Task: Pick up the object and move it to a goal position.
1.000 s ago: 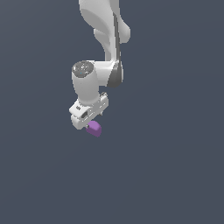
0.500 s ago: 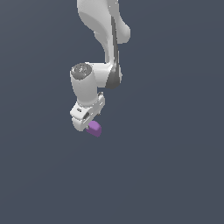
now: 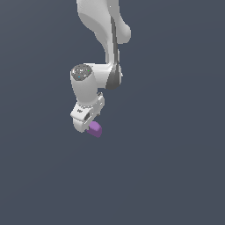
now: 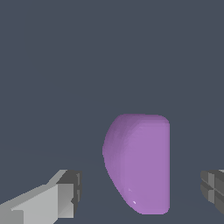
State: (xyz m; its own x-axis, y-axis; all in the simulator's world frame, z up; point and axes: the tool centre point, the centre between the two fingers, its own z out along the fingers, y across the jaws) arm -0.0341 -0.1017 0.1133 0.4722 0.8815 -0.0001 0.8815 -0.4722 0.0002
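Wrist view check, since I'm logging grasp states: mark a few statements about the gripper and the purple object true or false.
1. The purple object lies between the two fingers. True.
2. The fingers are clamped on the object. False: dark gaps show on both sides.
3. The object is green. False: it is purple.
4. In the exterior view the gripper sits right at the object. True.
5. A second object lies beside it. False: only one shows.

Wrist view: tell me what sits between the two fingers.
The purple object sits there, with gaps to both fingers, so the gripper is open.
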